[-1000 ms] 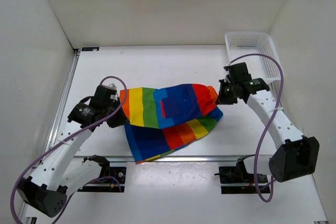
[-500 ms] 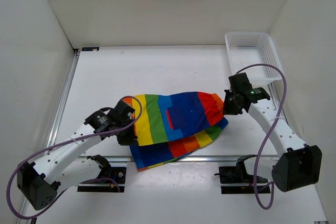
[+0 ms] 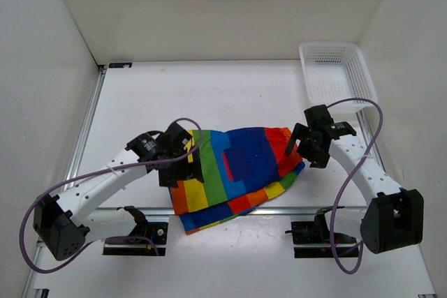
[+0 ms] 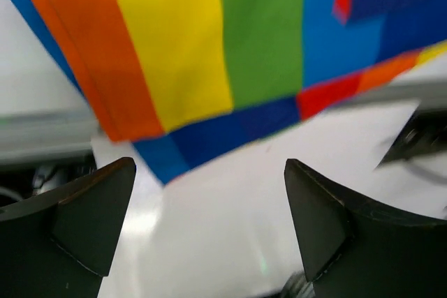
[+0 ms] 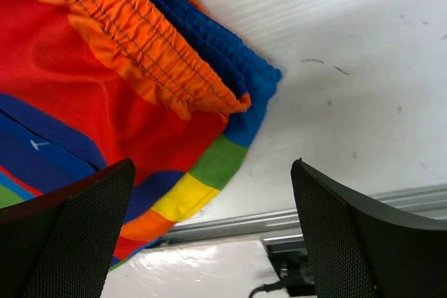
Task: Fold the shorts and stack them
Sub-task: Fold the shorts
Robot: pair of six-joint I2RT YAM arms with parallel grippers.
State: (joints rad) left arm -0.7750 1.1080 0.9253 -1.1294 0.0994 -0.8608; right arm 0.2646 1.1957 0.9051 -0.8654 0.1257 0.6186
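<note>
Rainbow-striped shorts (image 3: 241, 172) lie folded flat on the white bench (image 3: 209, 95), near its front edge; their gathered orange waistband (image 5: 140, 40) is at the right end, and a blue pocket (image 3: 244, 163) faces up; the left gripper (image 3: 187, 167) hangs at the shorts' left end, jaws wide and empty; the right gripper (image 3: 299, 148) sits just beside the waistband, also wide and empty; a white mesh basket (image 3: 335, 75) stands well behind the shorts' right end.

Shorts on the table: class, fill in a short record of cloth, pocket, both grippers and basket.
shorts: folded in layers, flat on the table, near side
waistband: orange, at the right end
pocket: blue patch, facing up
left gripper: open, holding nothing, at the shorts' left end
right gripper: open, holding nothing, beside the waistband
basket: white mesh, far right corner, apart from the shorts
</note>
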